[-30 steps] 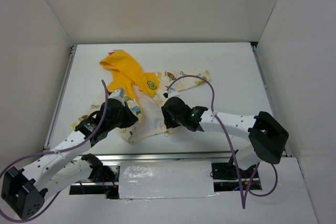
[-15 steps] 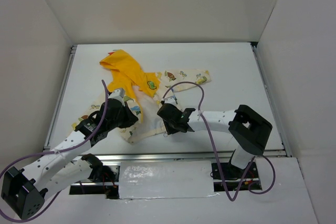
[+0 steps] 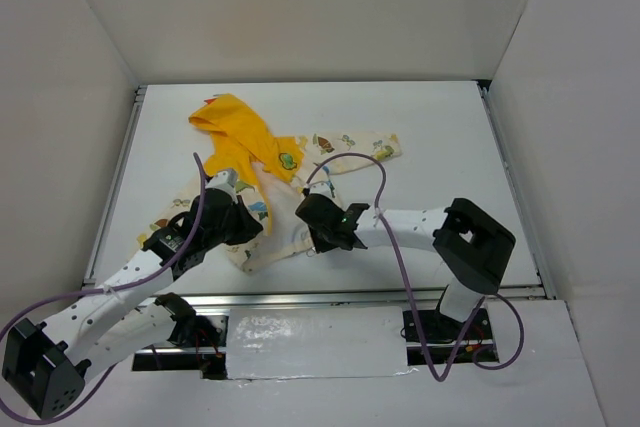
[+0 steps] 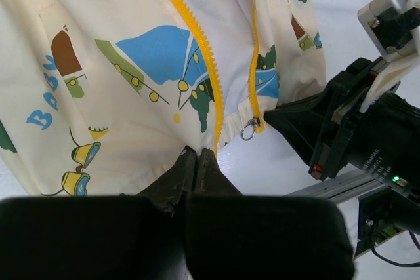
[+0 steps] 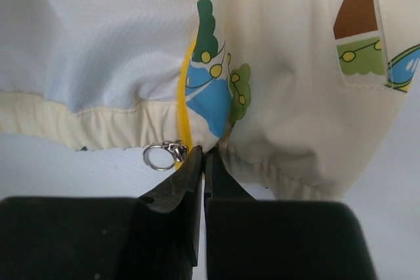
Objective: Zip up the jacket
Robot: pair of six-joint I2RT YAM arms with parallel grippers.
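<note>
The jacket (image 3: 285, 205) lies open on the table, its yellow hood (image 3: 235, 132) at the back left and its white lining up. My left gripper (image 3: 250, 234) is shut on the bottom hem beside the left yellow zip track (image 4: 197, 37); its tips (image 4: 197, 154) pinch the cream fabric. My right gripper (image 3: 312, 240) is shut on the hem at the foot of the other zip track (image 5: 186, 90); its tips (image 5: 205, 152) are just right of the silver zip pull ring (image 5: 159, 157). The ring also shows in the left wrist view (image 4: 248, 129).
White walls enclose the table on three sides. A metal rail (image 3: 330, 297) runs along the near edge just below the jacket hem. Purple cables (image 3: 350, 159) loop over both arms. A sleeve (image 3: 365, 144) stretches to the back right.
My right gripper has moved down to the jacket's bottom hem by the zip pull. The left gripper has kept its hold.
</note>
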